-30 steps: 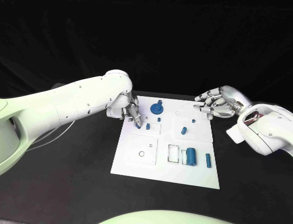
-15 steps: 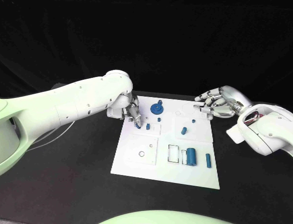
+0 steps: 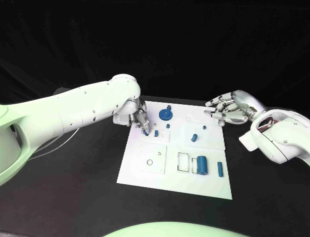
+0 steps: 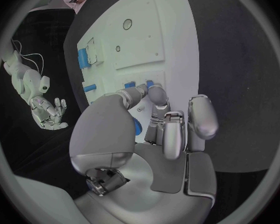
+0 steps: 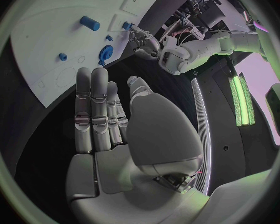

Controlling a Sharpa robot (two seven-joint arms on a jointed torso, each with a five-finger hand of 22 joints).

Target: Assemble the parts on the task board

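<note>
Reaching down at the far-left part of the white rectangular task board (image 3: 176,153), my left hand (image 3: 135,116) had its silver fingertips (image 3: 145,129) bunched just beside a small blue peg (image 3: 156,133); whether they actually pinched anything I could not tell, since my own fingers hid the contact in the left wrist view. My right hand (image 3: 226,109) hovered off the board's far right corner, fingers spread and holding nothing.

As I judged it, the main risk was a clumsy nudge: crowded fingertips could tip that peg or knock the neighbouring short blue stud (image 3: 168,126), and a small smooth piece could roll off onto the black worktop (image 3: 83,163). A skewed pinch could also jam a part in its socket.

The board lay flat in the middle of the worktop, slightly turned. A round blue gear-like disc (image 3: 166,115) sat near its far edge, a blue cylinder (image 3: 201,165) and a slim blue bar (image 3: 219,169) lay by the outlined slots at the near right, and a small ring-marked hole (image 3: 150,162) waited near left.
</note>
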